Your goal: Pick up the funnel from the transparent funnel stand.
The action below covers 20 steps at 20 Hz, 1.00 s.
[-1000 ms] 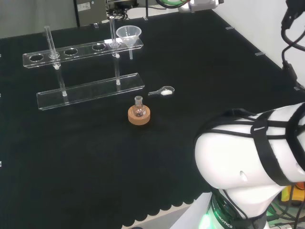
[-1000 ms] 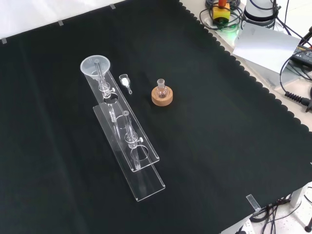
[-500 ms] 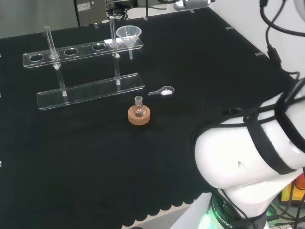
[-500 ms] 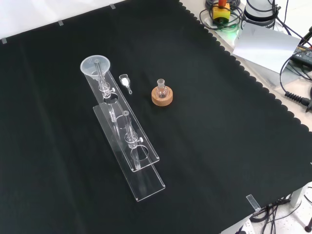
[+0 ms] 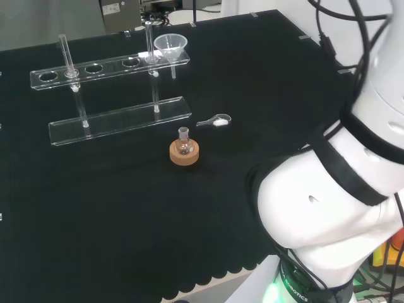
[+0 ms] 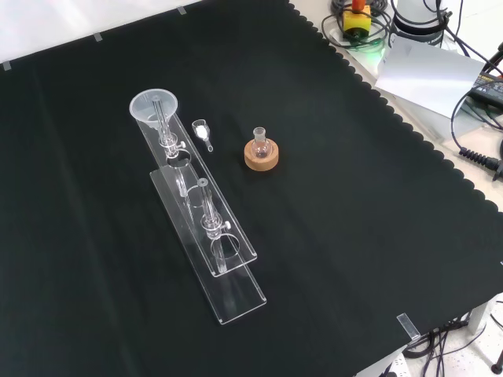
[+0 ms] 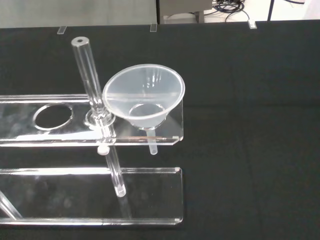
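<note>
The funnel (image 7: pixel 144 97) is seated in the end hole of the transparent funnel stand (image 7: pixel 60 116), beside an upright post, so its stem hangs free. The hand's state cannot be told.

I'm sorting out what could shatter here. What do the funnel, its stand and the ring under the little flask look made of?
The funnel looks like cloudy, translucent plastic, milky rather than clear. The stand looks like clear acrylic or glass: see-through plates with bright glossy edges. The ring looks like cork, tan and matte.
</note>
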### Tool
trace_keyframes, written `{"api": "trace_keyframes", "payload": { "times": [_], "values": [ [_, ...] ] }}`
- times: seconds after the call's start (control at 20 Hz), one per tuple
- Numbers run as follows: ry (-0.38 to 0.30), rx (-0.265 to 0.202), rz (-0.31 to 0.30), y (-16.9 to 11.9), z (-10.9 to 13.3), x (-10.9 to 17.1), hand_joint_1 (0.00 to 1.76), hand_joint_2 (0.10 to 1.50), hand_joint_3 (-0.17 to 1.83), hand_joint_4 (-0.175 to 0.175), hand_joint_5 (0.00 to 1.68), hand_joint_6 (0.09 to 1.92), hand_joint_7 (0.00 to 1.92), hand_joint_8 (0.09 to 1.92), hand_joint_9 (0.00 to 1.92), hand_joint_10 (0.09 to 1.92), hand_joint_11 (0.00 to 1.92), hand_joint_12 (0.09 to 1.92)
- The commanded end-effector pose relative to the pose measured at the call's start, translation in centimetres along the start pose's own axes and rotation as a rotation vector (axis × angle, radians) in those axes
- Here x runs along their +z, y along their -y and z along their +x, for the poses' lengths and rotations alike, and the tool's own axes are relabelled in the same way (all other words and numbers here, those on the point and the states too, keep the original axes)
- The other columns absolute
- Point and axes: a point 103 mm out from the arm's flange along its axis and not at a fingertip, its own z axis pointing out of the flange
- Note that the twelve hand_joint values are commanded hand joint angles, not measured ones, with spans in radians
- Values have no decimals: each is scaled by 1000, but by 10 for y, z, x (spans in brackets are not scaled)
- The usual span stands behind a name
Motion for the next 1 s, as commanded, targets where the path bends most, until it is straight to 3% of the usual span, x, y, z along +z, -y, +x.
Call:
{"api": "trace_keyframes", "payload": {
  "times": [0.05,0.35,1.0],
  "values": [
    [11,-42,35,-59,-1,30,60,1183,335,-9,215,87,56,419,183,668,38,1400],
    [29,-58,77,-82,4,47,141,1150,312,-12,229,87,87,480,220,691,45,1403],
    [64,-84,186,-110,8,75,531,938,281,-15,274,87,94,628,302,713,113,1431]
  ]
}}
